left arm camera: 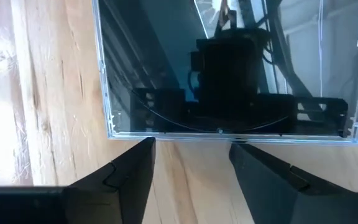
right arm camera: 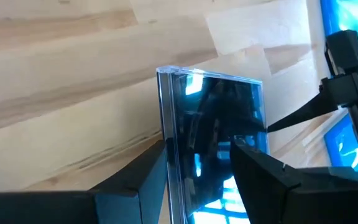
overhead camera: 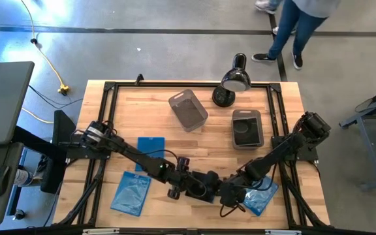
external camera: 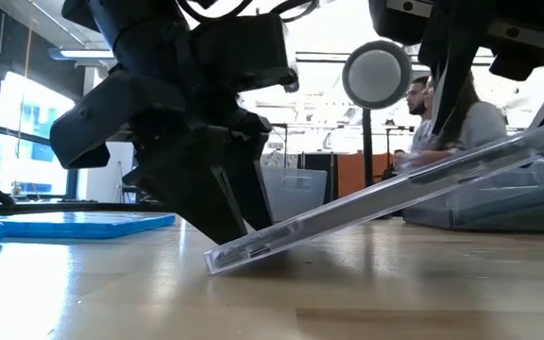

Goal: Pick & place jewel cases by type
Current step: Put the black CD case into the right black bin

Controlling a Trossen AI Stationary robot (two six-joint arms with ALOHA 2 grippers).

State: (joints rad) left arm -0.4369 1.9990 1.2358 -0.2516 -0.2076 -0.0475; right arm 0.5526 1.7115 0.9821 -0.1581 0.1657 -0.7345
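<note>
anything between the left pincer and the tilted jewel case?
Nothing visible. The left pincer is open, right at the lowered edge of the tilted jewel case, only bare wooden table in the gap. The right pincer is part open around the case's other edge, which is raised off the table.

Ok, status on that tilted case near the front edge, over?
Right gripper part open around the dark jewel case, one edge lifted, other edge on the table. Left gripper open, just off the low edge. Blue case beneath the right arm.
</note>
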